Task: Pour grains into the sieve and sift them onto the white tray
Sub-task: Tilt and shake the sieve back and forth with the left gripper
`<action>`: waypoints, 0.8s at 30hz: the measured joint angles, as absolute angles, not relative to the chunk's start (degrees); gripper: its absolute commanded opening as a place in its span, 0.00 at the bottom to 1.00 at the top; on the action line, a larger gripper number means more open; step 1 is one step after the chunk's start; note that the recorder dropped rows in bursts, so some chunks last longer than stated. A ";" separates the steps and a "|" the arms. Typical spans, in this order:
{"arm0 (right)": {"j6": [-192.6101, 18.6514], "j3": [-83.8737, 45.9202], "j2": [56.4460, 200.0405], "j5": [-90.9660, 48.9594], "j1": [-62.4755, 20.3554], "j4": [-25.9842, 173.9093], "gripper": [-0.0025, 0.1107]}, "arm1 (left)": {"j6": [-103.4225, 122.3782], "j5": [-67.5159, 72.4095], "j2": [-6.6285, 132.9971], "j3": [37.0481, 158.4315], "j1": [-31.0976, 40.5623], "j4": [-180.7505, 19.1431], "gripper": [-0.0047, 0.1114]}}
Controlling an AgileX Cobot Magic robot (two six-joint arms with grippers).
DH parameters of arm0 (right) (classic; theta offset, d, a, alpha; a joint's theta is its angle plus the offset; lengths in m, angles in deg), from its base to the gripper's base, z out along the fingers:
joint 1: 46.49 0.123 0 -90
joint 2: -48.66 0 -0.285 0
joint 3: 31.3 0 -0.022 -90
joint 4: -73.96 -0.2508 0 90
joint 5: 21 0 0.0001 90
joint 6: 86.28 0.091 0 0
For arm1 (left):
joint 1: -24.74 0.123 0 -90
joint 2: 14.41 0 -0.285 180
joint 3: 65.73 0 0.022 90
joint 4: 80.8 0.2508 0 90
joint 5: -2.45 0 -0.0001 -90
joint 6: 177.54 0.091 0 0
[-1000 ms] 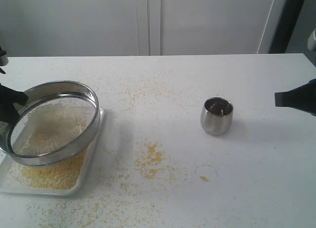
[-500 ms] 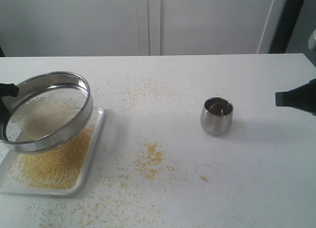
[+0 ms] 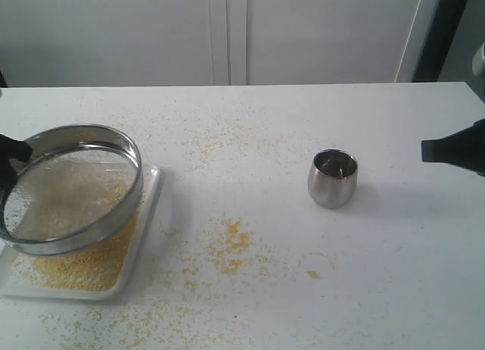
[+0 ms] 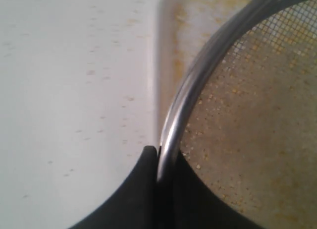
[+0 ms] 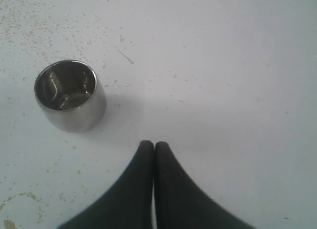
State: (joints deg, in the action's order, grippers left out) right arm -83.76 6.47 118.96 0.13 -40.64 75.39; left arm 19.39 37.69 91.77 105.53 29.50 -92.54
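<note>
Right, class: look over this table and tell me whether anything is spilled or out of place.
Yes: grains lie scattered across the table outside the white tray, with the thickest yellow patch between the tray and the steel cup. They belong in the tray under the sieve.

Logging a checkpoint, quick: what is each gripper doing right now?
Left gripper: closed on the sieve rim.
Right gripper: closed, holding nothing, apart from the steel cup.

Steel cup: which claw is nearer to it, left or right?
Right. The right claw is shut beside the steel cup, not touching; the left claw grips the sieve rim over the white tray, far across the table.
</note>
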 measured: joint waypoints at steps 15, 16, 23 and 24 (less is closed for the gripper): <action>-83.76 6.47 118.96 -0.12 -40.64 75.39 0.02 | 10.93 38.06 91.60 105.52 31.49 -91.90 0.04; -83.76 6.47 118.96 -0.12 -40.64 75.39 0.02 | 10.71 37.08 91.60 105.52 32.30 -92.81 0.04; -83.76 6.47 118.96 -0.12 -40.64 75.39 0.02 | 19.82 38.88 91.51 105.52 27.69 -93.95 0.04; -83.76 6.47 118.96 -0.12 -40.64 75.39 0.02 | 16.75 38.50 91.51 105.40 28.40 -94.07 0.04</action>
State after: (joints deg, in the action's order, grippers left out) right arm -83.76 6.47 118.96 -0.12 -40.64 75.39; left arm 16.75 38.50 91.51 105.40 28.40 -94.07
